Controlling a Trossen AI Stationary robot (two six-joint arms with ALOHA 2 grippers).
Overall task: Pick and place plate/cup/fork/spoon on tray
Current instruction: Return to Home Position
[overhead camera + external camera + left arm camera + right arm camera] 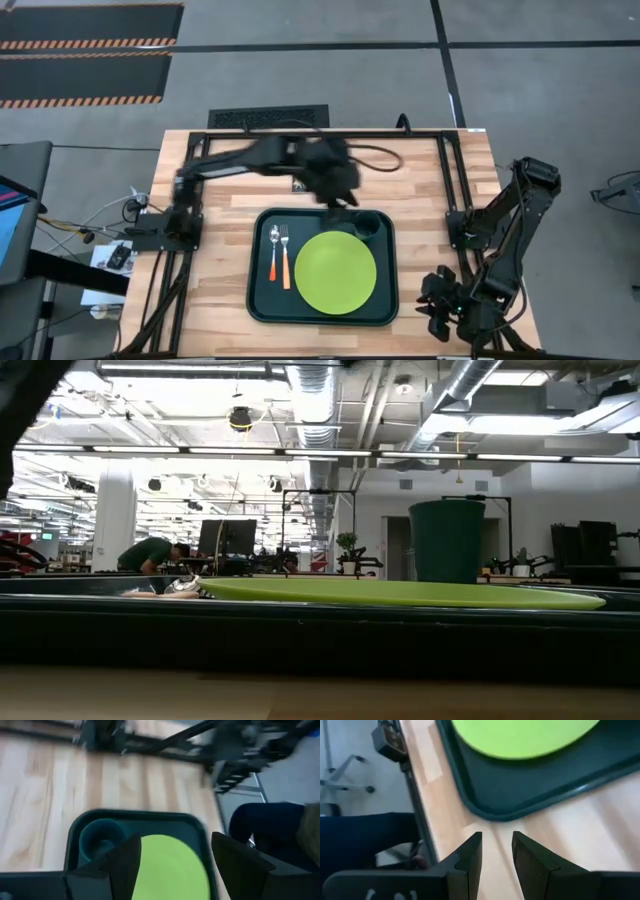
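The tray (262, 300) holds the plate (335, 271), the cup (367, 226) in its corner, and the spoon (273, 252) beside the fork (284, 256), while the left gripper (172, 865) hangs open above the cup and the right gripper (496, 851), fingers slightly apart, waits beside the tray.

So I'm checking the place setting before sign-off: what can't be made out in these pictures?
- Fork and spoon, low view: mostly hidden behind the tray rim.
- Left gripper, high view: motion-blurred; its fingers show open only in its wrist view.
- Cup inside: too dark to tell whether anything is in it.
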